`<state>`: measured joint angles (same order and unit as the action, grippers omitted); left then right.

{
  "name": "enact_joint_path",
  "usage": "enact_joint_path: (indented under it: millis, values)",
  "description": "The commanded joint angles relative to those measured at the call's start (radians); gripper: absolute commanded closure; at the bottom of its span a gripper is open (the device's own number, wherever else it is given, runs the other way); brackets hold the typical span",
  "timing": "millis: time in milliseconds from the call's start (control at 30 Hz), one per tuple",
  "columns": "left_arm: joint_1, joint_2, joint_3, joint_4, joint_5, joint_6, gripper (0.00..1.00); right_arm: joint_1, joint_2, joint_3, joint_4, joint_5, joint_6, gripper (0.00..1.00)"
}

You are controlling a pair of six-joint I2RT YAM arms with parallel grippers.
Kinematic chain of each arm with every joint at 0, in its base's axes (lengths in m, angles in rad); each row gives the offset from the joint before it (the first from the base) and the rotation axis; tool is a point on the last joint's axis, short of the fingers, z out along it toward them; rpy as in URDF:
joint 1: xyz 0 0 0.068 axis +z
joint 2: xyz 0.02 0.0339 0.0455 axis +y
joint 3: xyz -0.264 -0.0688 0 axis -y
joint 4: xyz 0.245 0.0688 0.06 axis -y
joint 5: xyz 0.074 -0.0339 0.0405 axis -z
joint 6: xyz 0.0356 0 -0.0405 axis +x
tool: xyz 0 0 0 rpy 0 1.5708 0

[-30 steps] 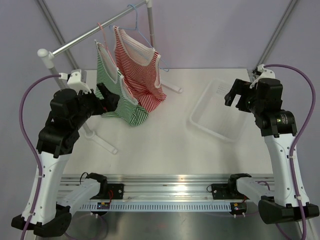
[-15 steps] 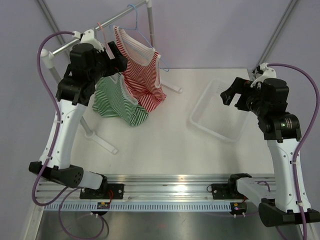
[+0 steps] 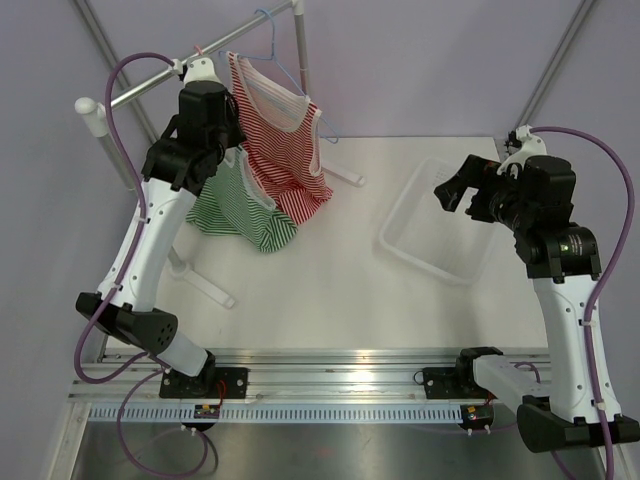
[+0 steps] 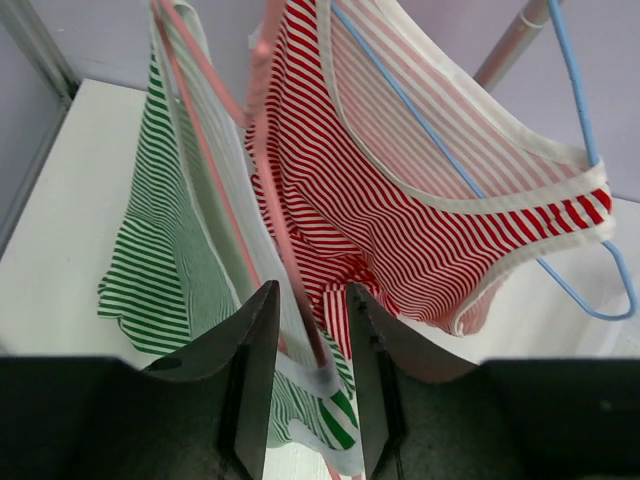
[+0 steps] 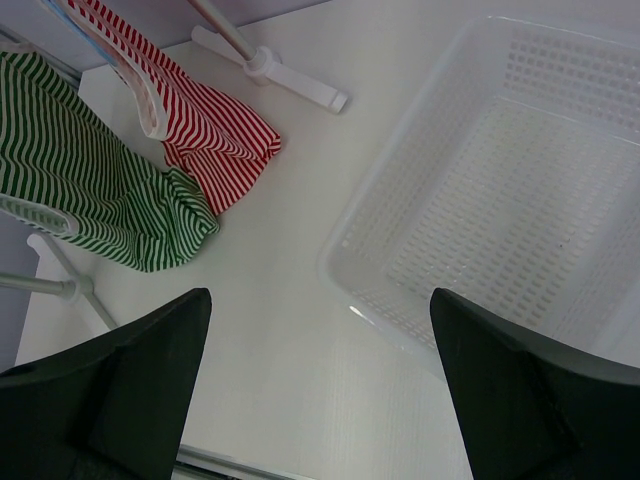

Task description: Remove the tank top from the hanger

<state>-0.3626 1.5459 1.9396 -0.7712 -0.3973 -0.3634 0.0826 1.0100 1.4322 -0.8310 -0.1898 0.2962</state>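
The left arm is reaching up to the rail (image 3: 150,88), and the left gripper (image 4: 312,350) sits right at the top of the green top (image 3: 245,215). In the wrist view its fingers (image 4: 250,365) stand only a little apart. The wire of the pink hanger (image 4: 205,130) and the white edge of the green top run down through that gap. From here I can't tell whether the jaws are actually pinching them or just standing around them. The green top is on its pink hanger, drooping and bunched at the bottom, with its lower hem near the table (image 3: 330,290). Just beside it on the same rail hangs the red top (image 3: 280,140) on a blue hanger (image 4: 420,122), the two garments touching where they overlap. Over on the other side, the right gripper (image 3: 450,190) hangs in the air above the near corner of the white basket (image 3: 405,215). Its fingers are spread wide and there is nothing between them. The basket rests on the table, well apart from the rack.
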Motion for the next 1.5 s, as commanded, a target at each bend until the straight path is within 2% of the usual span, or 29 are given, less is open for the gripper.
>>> enact_joint_path:
  millis: [0,100,133,200,267,467,600,767,933,1133,1333,1467]
  values:
    - [0.001,-0.009,0.019,0.046,-0.116,0.017,0.70,0.006,0.002,0.007,0.052,-0.028,0.011,0.02]
    - [0.001,-0.001,0.024,0.049,-0.144,0.014,0.80,0.006,0.007,0.010,0.052,-0.027,0.007,0.02]
    - [0.001,-0.001,0.024,0.050,-0.146,0.015,0.90,0.006,0.009,0.010,0.052,-0.027,0.006,0.02]
    - [0.001,0.011,0.036,0.049,-0.155,0.018,0.92,0.006,0.016,0.010,0.056,-0.031,0.007,0.02]
    - [0.001,0.020,0.044,0.044,-0.152,0.012,1.00,0.006,0.019,0.011,0.056,-0.036,0.008,0.02]
    - [-0.004,0.011,0.064,0.043,-0.159,-0.026,1.00,0.006,0.030,0.017,0.059,-0.037,0.011,0.02]
    - [-0.033,-0.013,0.076,0.064,-0.242,-0.039,1.00,0.006,0.035,0.016,0.064,-0.039,0.012,0.02]
    - [-0.053,-0.007,0.165,0.038,-0.271,-0.055,1.00,0.006,0.041,0.008,0.079,-0.053,0.021,0.03]
    - [-0.088,-0.026,0.190,0.021,-0.279,-0.069,1.00,0.006,0.044,0.008,0.093,-0.056,0.026,0.03]
    - [-0.104,-0.079,0.177,-0.014,-0.209,-0.101,1.00,0.006,0.055,0.014,0.110,-0.074,0.035,0.03]
    - [-0.113,-0.216,0.029,0.010,-0.112,-0.100,1.00,0.006,0.068,-0.013,0.170,-0.105,0.070,0.05]
    - [-0.113,-0.286,-0.028,-0.013,-0.031,-0.088,1.00,0.006,0.113,-0.015,0.248,-0.184,0.106,0.05]
